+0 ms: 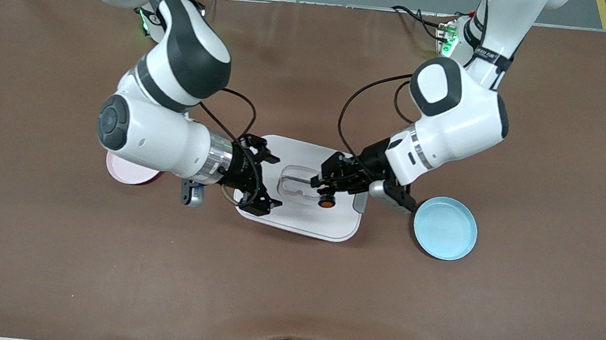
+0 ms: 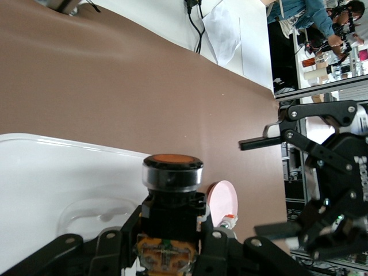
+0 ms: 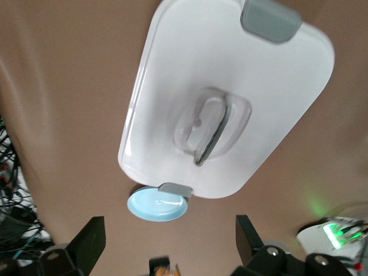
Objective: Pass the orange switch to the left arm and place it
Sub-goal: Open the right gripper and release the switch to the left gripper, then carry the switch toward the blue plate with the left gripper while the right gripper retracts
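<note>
Overall light: bright, even, from overhead; front view fully legible.
Glare: pale sheen streaks on the brown table [image 1: 313,70] near the arm bases; the white box [image 1: 325,226] lid reads near overexposed.
Shadows: soft and short, lying close under both arms and beside the blue plate [image 1: 445,228].
Point lights: green glow at each arm base, smeared in the right wrist view.
Blur: right wrist view soft, but gripper fingers clear along its lower edge.
Focus: left wrist view sharp on the orange switch [image 2: 172,172]; background people softer.
</note>
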